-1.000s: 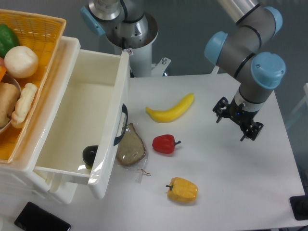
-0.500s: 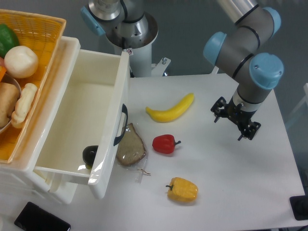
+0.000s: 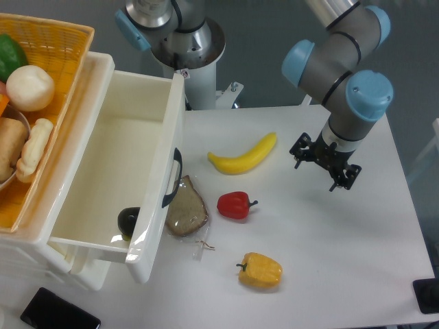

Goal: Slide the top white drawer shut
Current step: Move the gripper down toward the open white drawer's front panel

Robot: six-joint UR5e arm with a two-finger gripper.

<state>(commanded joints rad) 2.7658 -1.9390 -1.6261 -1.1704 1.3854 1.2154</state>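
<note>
The top white drawer (image 3: 116,157) stands pulled far out of its cabinet at the left, its front panel with the curved black handle (image 3: 173,178) facing the table. A dark round object (image 3: 128,220) lies in its near corner. My gripper (image 3: 321,163) hangs over the right side of the table, well apart from the drawer, to the right of the banana. Its fingers (image 3: 340,179) look spread with nothing between them.
A yellow banana (image 3: 244,155), a red pepper (image 3: 234,204), a yellow pepper (image 3: 260,270) and a wrapped bread slice (image 3: 186,207) lie on the white table (image 3: 343,260). The bread touches the drawer front. A yellow wicker basket (image 3: 41,110) of food sits on the cabinet. A black phone (image 3: 58,312) lies at the front left.
My gripper has moved left and slightly up toward the banana. The drawer and the food have not moved.
</note>
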